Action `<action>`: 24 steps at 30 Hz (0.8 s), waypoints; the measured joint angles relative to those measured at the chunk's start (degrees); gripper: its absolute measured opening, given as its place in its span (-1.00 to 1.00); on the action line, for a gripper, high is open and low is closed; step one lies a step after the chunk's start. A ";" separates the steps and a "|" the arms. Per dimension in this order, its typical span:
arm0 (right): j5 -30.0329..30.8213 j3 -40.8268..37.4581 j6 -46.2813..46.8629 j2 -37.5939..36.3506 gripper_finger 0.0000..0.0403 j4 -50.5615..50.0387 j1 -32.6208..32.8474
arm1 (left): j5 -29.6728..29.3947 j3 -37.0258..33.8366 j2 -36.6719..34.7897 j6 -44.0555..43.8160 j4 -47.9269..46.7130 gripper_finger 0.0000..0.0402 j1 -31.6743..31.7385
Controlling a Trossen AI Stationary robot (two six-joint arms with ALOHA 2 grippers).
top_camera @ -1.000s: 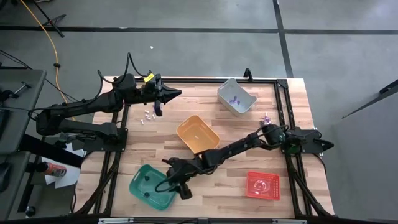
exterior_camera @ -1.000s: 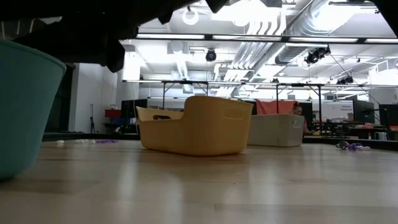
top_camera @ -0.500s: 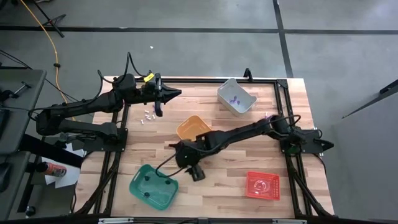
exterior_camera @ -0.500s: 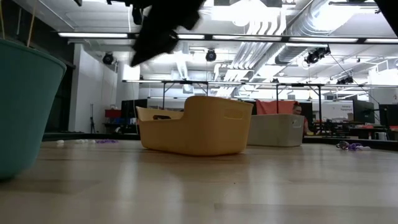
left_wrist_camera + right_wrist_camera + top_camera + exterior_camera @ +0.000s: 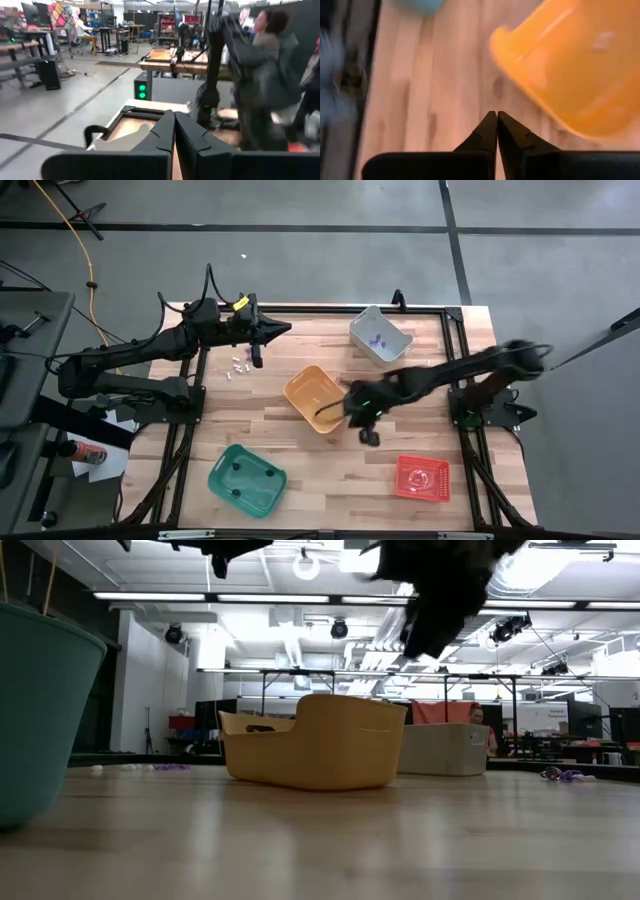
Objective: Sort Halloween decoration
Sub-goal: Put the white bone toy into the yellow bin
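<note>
Right gripper (image 5: 366,423): hovering beside the orange bin (image 5: 312,393) — fingers pressed together, gripping nothing.
Left gripper (image 5: 284,330): waiting closed — above the small trinkets (image 5: 238,366).

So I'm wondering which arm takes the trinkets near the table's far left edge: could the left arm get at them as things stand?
Probably yes. The left gripper, shut, hangs high above the small trinkets, and nothing lies between them. The right gripper, also shut, is over by the orange bin.
</note>
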 joint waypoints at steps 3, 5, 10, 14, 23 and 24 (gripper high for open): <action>7.85 -6.91 8.79 -9.80 -0.92 8.07 -1.44 | 0.15 0.00 0.00 2.44 -1.94 -1.00 0.92; 13.40 -10.67 11.83 -15.06 -0.95 15.87 -2.50 | 0.16 0.00 0.00 2.52 -2.87 -1.00 1.63; 18.24 -16.35 9.16 -20.97 -0.98 33.25 -6.92 | 3.38 -0.02 0.00 2.00 -4.28 -1.00 2.82; 15.96 -15.79 5.76 -19.93 -0.98 37.67 -12.52 | 7.20 -0.02 0.01 -0.37 -3.93 -1.00 2.52; -0.43 -7.03 -4.20 -15.65 -0.99 37.86 -22.72 | 8.24 -0.02 3.52 -9.03 1.78 -1.00 -3.20; -2.11 -6.13 -5.42 -15.49 -1.00 37.72 -23.01 | 7.43 0.00 4.64 -9.77 3.81 -1.00 -4.19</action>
